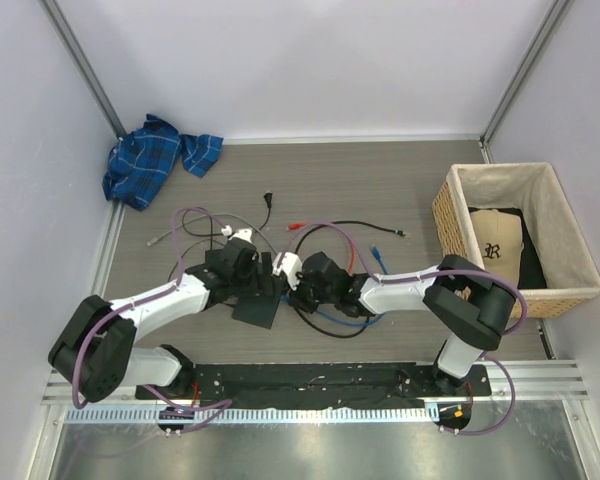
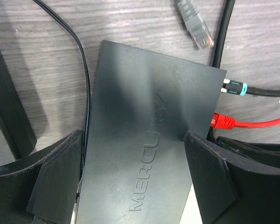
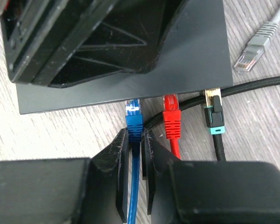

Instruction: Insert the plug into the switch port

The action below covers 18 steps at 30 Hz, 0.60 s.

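One blue plug (image 3: 134, 119) pinched by the right gripper (image 3: 135, 135) at the switch (image 3: 196, 56); two more at three o'clock, red plug (image 3: 172, 122) and black plug (image 3: 216, 116); left gripper (image 2: 133, 135) spread.

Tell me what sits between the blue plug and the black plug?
The red plug sits between the blue plug and black plug in the right wrist view.
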{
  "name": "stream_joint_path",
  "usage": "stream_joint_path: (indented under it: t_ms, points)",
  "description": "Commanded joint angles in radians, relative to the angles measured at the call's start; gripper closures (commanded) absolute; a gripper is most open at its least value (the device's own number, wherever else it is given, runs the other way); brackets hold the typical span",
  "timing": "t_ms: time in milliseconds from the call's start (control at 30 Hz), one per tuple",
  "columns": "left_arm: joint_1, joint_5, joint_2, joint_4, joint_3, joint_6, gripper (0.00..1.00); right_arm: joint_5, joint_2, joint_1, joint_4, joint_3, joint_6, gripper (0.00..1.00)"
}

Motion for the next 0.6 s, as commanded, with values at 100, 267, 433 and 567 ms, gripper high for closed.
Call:
stream_joint_path:
  t_ms: [100,267,433,567]
  points:
    - [-0.105,0.176,-0.004,-0.086,0.127,0.01,0.09,-0.013,-0.095,0.035,0.418,-0.05,0.092,0.99]
    - [-0.083,0.089,0.027,-0.102,0.153,0.032,0.04,0.018,-0.106,0.035,0.34,-0.081,0.104,0.92]
    - [-0.074,0.004,0.014,-0.19,0.211,0.038,0.0,0.044,-0.142,0.035,0.28,-0.115,0.133,0.78]
    - [-0.06,-0.054,-0.054,-0.308,0.27,0.038,0.0,0.097,-0.201,0.035,0.199,-0.122,0.129,0.63]
